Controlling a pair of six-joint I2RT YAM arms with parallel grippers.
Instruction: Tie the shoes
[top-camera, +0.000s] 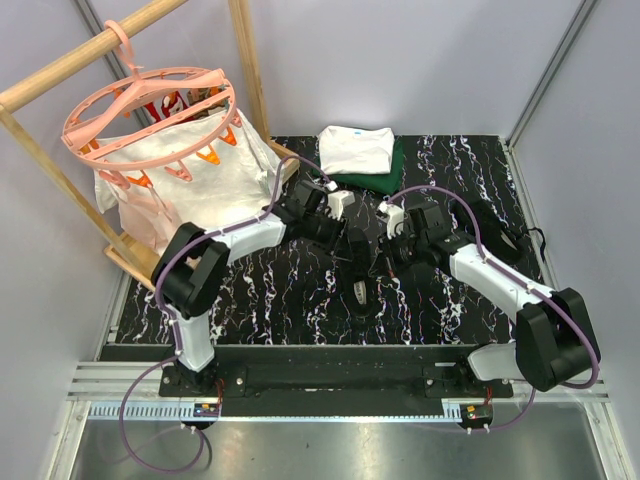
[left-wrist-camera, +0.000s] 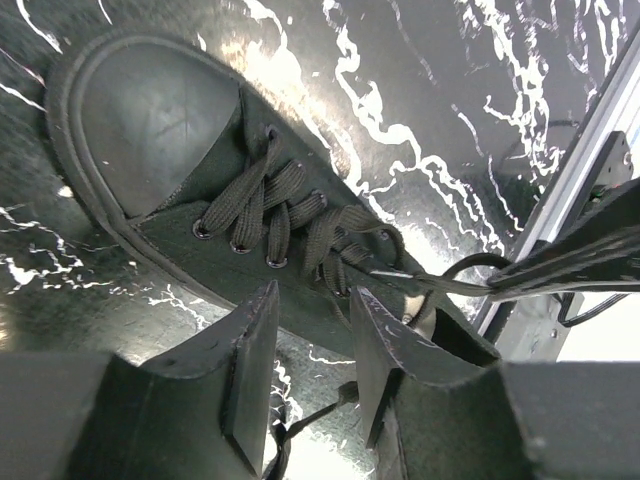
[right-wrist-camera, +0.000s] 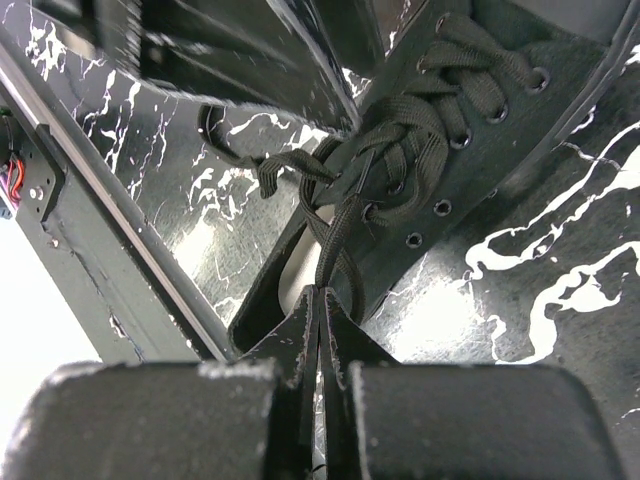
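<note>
A black tabletop (top-camera: 290, 290) veined with white marbling is seen between pale grey walls. At its far edge a folded white garment (top-camera: 356, 148) is laid on top of a folded dark green garment (top-camera: 385, 180), whose green is shown at the near and right sides. At the far left a wooden frame (top-camera: 80, 58) is stood, and a round pink peg hanger (top-camera: 160, 78) is hooked over its top rail. Orange pegs (top-camera: 205, 155) are seen beneath the ring, and a white cloth (top-camera: 200, 195) is draped below them. A slotted aluminium rail (top-camera: 350, 408) is fixed along the near edge
</note>
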